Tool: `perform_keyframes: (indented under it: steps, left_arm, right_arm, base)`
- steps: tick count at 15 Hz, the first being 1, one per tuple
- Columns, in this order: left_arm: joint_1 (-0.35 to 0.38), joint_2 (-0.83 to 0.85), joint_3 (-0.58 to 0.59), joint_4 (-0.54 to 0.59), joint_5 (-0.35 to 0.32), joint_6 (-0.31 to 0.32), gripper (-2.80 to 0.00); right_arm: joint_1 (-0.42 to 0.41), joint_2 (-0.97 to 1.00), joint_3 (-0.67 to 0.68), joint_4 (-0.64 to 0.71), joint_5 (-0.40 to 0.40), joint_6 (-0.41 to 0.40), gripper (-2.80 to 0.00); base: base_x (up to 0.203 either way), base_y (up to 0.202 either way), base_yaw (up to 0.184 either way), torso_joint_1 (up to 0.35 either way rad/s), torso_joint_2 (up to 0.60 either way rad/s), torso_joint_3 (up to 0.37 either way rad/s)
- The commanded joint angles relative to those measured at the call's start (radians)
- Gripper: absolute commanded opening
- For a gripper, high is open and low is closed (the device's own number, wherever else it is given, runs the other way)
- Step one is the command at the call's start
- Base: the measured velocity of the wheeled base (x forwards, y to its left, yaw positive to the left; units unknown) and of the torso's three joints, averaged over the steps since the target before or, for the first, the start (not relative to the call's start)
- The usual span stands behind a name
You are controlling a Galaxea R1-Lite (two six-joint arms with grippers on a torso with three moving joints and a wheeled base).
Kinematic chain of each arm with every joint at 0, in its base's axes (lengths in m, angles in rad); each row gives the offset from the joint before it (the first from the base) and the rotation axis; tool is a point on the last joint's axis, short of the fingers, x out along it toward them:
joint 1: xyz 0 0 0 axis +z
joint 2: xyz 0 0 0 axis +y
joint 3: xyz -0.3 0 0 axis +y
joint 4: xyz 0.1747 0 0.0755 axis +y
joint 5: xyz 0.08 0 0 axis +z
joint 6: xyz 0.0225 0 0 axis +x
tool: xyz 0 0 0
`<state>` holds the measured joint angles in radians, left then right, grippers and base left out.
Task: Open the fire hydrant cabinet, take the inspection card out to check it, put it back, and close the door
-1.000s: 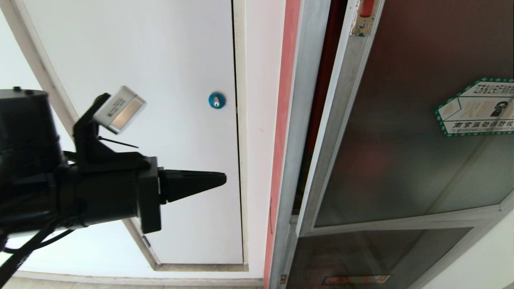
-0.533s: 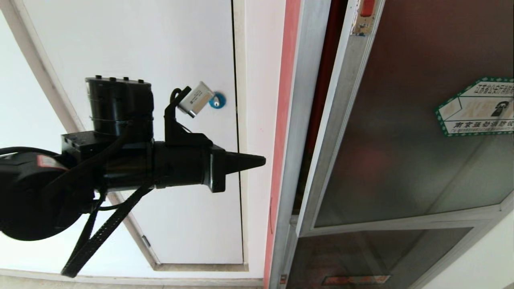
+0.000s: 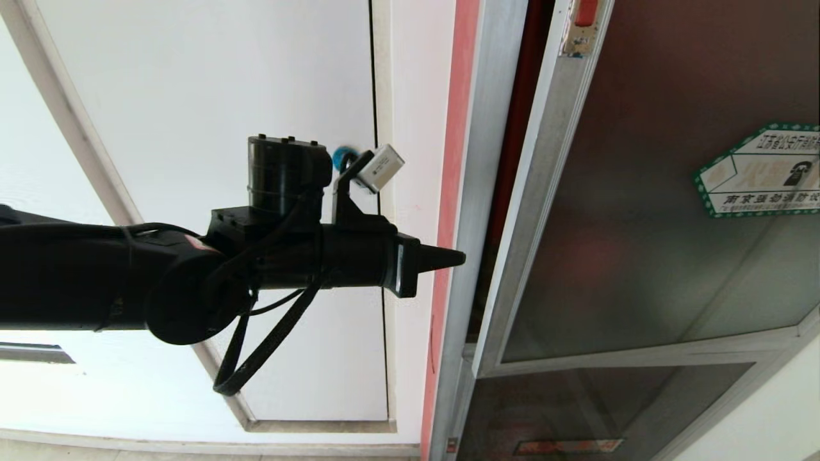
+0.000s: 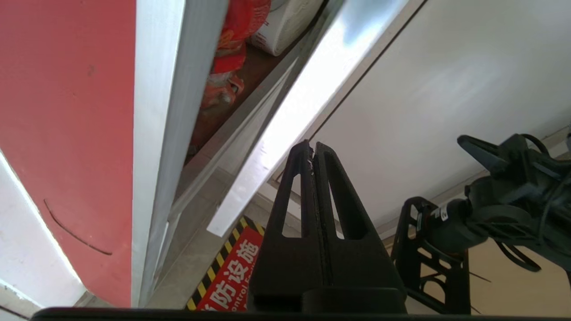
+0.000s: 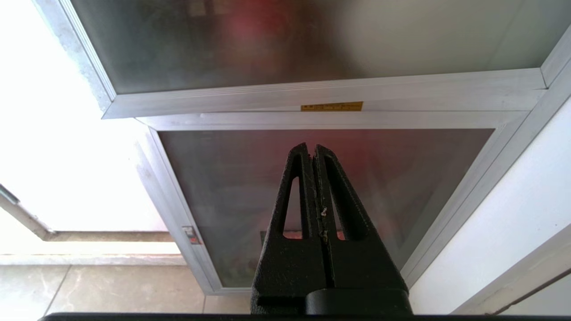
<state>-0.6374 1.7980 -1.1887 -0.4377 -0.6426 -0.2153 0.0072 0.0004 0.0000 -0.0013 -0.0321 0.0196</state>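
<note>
The green-bordered hexagonal sticker (image 3: 762,169) on the door (image 3: 647,192) carries Chinese print, of which the lower line reads 南京强劲消防 before the picture's edge cuts it. In the left wrist view a red label (image 4: 229,278) with a black-and-yellow striped border shows the white characters 防设施 above "Control" in Latin letters. The small yellow plate (image 5: 331,106) on the aluminium rail is too fine to read.

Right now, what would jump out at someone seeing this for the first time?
The long black left gripper, shut to a point, reaches across the white panel door toward the silver edge of the fire hydrant cabinet. To its right the door of dark glass stands ajar, bearing a green-bordered sticker.
</note>
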Motion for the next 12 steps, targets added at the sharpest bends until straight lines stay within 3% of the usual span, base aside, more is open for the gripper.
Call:
perform_keyframes:
  steps: [1, 12]
  left_arm:
    - [-0.003, 0.051, -0.031, -0.003, -0.003, -0.002, -2.80]
    - [-0.031, 0.185, -0.186, -0.001, 0.018, -0.006, -2.80]
  right_arm:
    - [0.000, 0.003, 0.000, 0.000, 0.000, 0.000, -2.80]
    - [0.000, 0.003, 0.000, 0.000, 0.000, 0.000, -2.80]
  base:
    - [0.000, 0.000, 0.000, 0.000, 0.00, 0.000]
    - [0.000, 0.000, 0.000, 0.000, 0.00, 0.000]
